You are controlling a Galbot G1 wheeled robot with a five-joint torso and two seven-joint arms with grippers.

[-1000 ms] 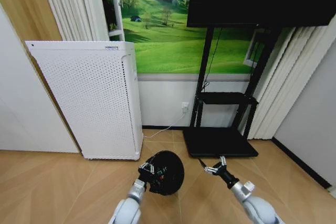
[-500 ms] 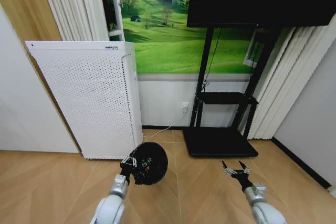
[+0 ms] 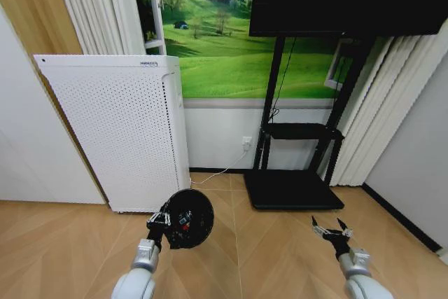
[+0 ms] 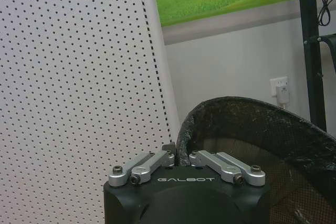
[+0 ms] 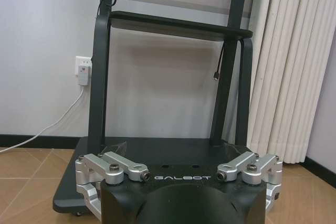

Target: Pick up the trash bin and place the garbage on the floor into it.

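The left gripper holds the bin off the floor, just in front of the white appliance. Its jaws are pinched on the rim — the left wrist view shows the mesh wall clamped between them. In the head view the bin is tipped, its axis running up and away from the gripper. The right gripper hangs low near the black stand, jaws spread wide.
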